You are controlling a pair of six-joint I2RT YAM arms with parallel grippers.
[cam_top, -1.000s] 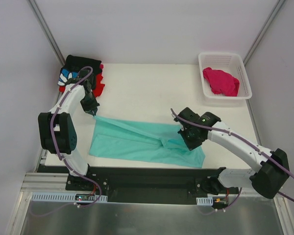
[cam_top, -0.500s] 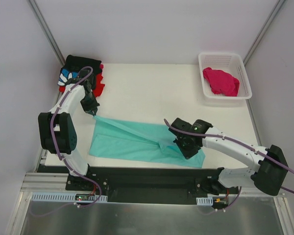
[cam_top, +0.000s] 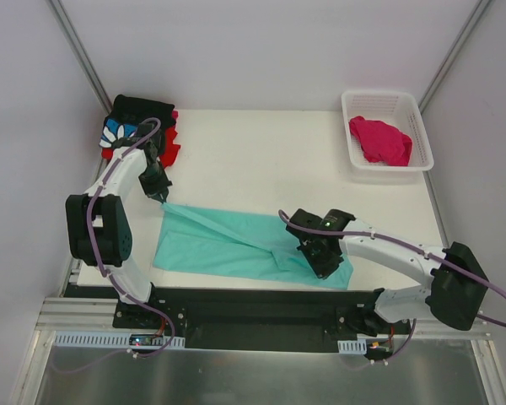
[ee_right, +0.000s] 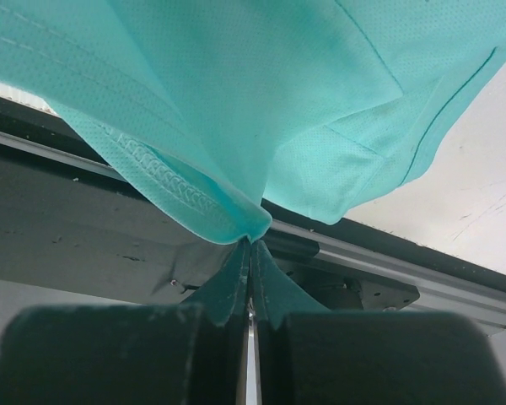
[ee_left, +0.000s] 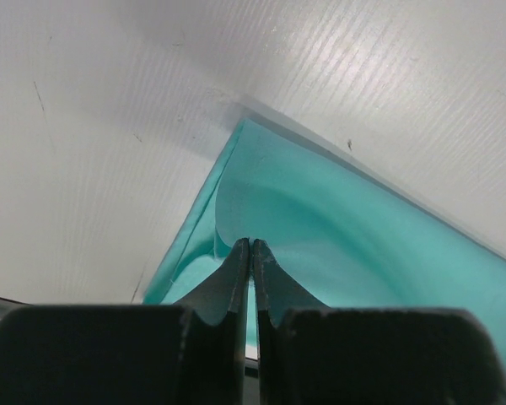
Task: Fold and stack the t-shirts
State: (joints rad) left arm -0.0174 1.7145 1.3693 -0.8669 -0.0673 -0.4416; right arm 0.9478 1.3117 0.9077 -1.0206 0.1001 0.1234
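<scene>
The mint-teal t-shirt (cam_top: pixel 219 240) lies spread along the near part of the white table (cam_top: pixel 261 160). My left gripper (cam_top: pixel 162 199) is shut on its far left corner; in the left wrist view the jaws (ee_left: pixel 251 243) pinch the teal cloth (ee_left: pixel 363 245) just above the table. My right gripper (cam_top: pixel 322 267) is shut on a hemmed fold of the shirt's right part. In the right wrist view the cloth (ee_right: pixel 278 84) hangs from the fingertips (ee_right: pixel 251 240). A magenta-pink t-shirt (cam_top: pixel 379 139) lies in the basket. A black t-shirt (cam_top: pixel 133 110) and a red one (cam_top: pixel 170 150) sit at the back left.
The white lattice basket (cam_top: pixel 423 143) stands at the back right corner. The black rail (cam_top: pixel 261 304) runs along the table's near edge, right under my right gripper. Grey walls close in both sides.
My right gripper has moved toward the near edge with the teal fold in it, dragging the shirt's right part. The left arm has held still.
</scene>
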